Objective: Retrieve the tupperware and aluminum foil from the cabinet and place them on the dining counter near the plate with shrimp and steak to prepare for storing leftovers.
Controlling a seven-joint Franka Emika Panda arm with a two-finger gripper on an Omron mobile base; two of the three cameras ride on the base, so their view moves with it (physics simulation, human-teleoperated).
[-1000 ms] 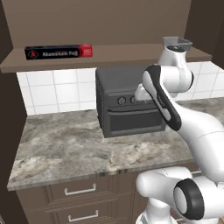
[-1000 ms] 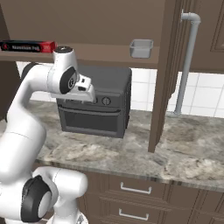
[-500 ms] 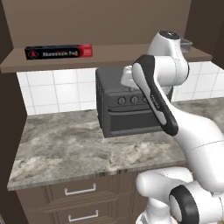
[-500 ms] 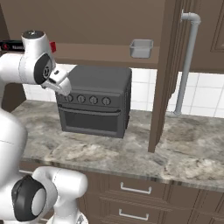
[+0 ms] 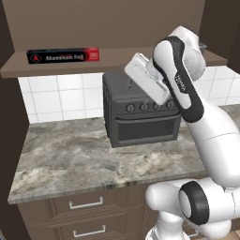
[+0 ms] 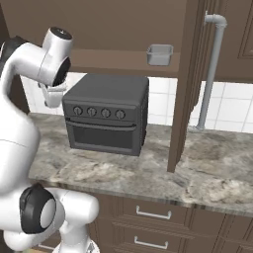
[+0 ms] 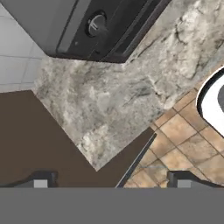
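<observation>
The aluminum foil (image 5: 63, 56), a black box with a red end, lies at the left of the cabinet shelf (image 5: 117, 60). The grey tupperware (image 6: 159, 54) stands on the same shelf, further right, above the oven. My gripper (image 7: 111, 181) is open and holds nothing. It hangs below the shelf, in front of the oven's left side (image 6: 51, 101), and faces down over the counter edge and the floor. It touches neither the foil nor the tub. The dining counter and the plate with shrimp and steak are out of view.
A black countertop oven (image 5: 140, 110) sits on the narrow marbled counter (image 5: 70, 154) under the shelf. A brown cabinet side panel (image 6: 180, 84) and a grey pipe (image 6: 210, 69) rise to its right. Drawers with silver handles (image 6: 153, 212) run below.
The arm has swung left, away from the tupperware end of the shelf. The hand now hangs before the oven's left side, and the jaws have widened slightly.
</observation>
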